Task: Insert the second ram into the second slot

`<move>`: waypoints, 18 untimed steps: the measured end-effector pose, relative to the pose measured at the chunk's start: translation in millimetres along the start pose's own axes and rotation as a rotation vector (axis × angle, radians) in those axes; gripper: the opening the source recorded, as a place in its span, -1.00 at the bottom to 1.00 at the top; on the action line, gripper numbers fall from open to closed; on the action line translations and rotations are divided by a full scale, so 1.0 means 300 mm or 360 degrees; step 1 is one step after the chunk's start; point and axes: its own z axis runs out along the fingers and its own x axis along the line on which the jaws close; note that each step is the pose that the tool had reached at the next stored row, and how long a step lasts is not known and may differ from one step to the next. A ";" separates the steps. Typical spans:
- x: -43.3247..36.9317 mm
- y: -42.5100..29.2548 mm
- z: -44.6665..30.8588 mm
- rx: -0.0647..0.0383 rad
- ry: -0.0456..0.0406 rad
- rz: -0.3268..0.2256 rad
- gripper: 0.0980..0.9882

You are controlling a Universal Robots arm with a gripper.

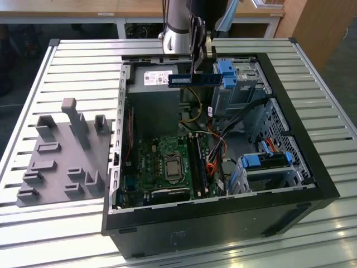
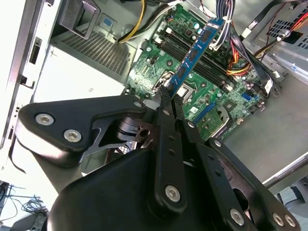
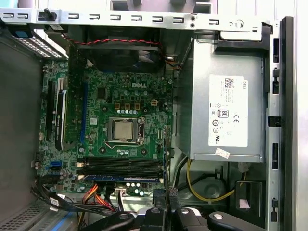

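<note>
Clamping the second ram between the jaws of the gripper, hanging it level above the far part of the open computer case, well apart from the motherboard slots; picking-up done, seating not yet begun.

Workshop-style robot lab — slatted metal bench, opened computer case, grey jig plate.

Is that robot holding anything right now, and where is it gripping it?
Yes. Its hand pinches a thin blue memory stick by its upper long edge.
</note>
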 end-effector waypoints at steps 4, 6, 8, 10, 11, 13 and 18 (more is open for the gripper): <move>0.009 0.000 0.000 0.0001 0.0000 0.0000 -0.90; 0.012 0.001 0.000 0.0001 0.0000 0.0000 -0.90; 0.014 0.000 0.000 0.0001 0.0000 0.0000 -0.90; 0.016 0.001 0.001 0.0002 0.0000 0.0000 -0.90; 0.017 0.001 0.001 0.0001 0.0000 0.0000 -0.90; 0.018 0.001 0.001 0.0001 0.0000 0.0000 -0.90; 0.022 0.001 0.001 0.0002 0.0000 0.0000 -0.90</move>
